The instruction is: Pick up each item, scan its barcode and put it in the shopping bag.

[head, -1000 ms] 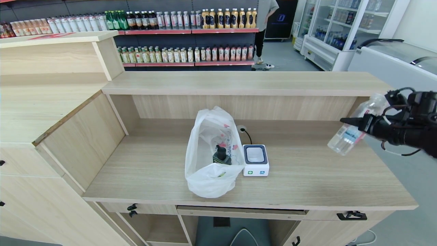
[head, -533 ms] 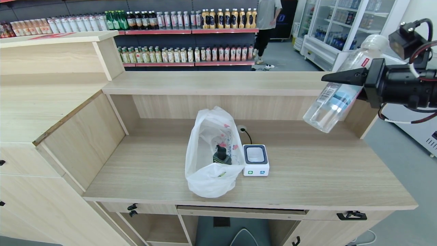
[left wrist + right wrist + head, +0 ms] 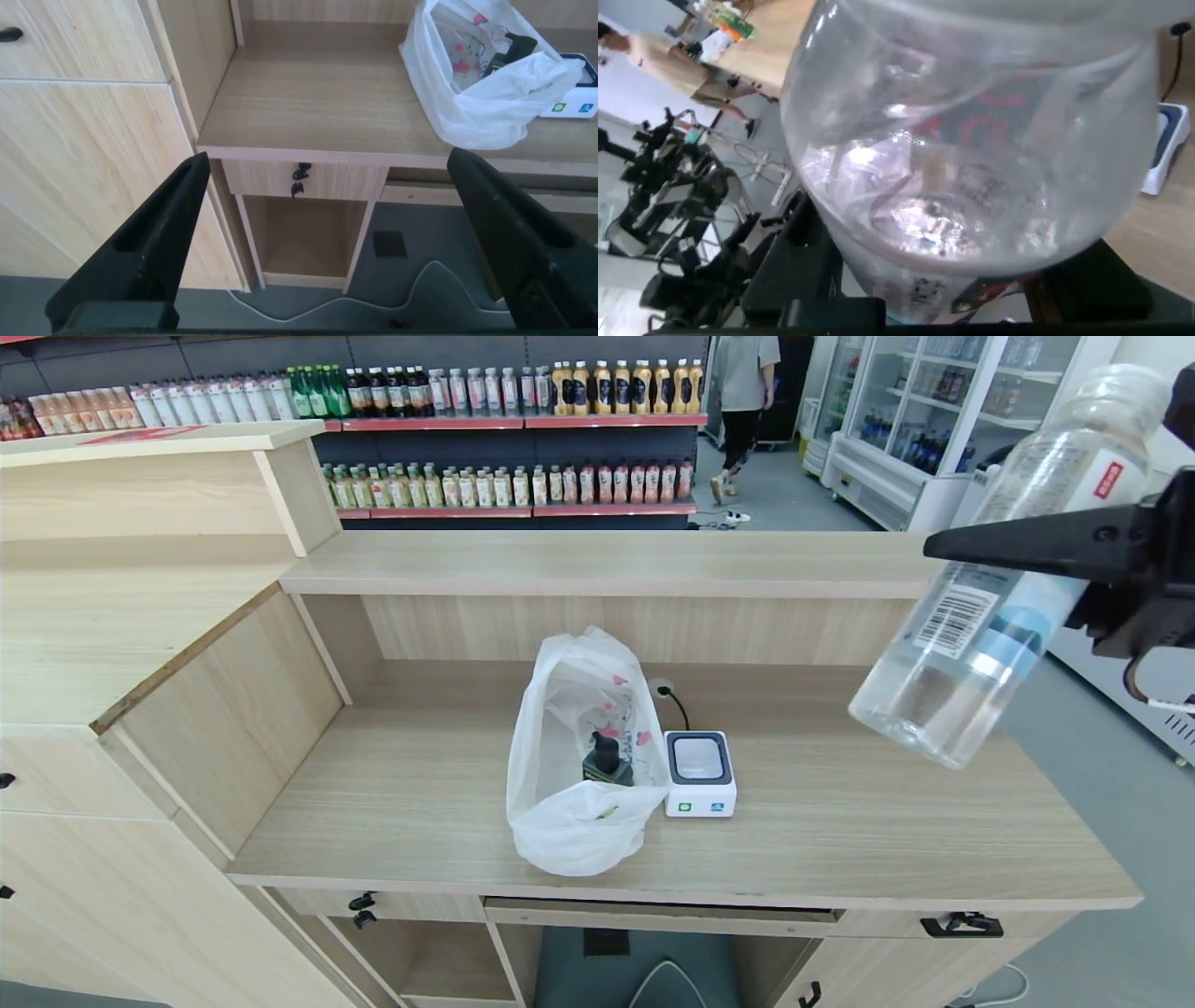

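1. Right claw (image 3: pixel 990 555): pressed onto the clear water bottle (image 3: pixel 971 644), one dark finger (image 3: pixel 1046 543) crossing the label. The bottle hangs in the air well apart from the scanner (image 3: pixel 698 770), on the scanner's right side and above tabletop (image 3: pixel 840 821) level. It is tilted, with the cap end high and its base lower and nearer the scanner. The barcode panel on the label faces the head camera. In the right wrist view the bottle's cap end sits close to the lens, with the scanner (image 3: pixel 1162 149) beyond it.

2. Left claw (image 3: pixel 327 243): spread wide, holding nothing. It hangs off the front edge of the tabletop (image 3: pixel 318 93), well apart from the scanner (image 3: pixel 575 93) on the scanner's left side.

3. Shopping bag (image 3: pixel 574 756): white plastic, mouth open, standing on the tabletop and touching the scanner's left side. A dark item (image 3: pixel 607 761) sits inside it. The left wrist view shows the bag (image 3: pixel 476 84) directly beside the scanner.

4. Scanner: white box with a dark-framed window on top, a cable running from its rear.
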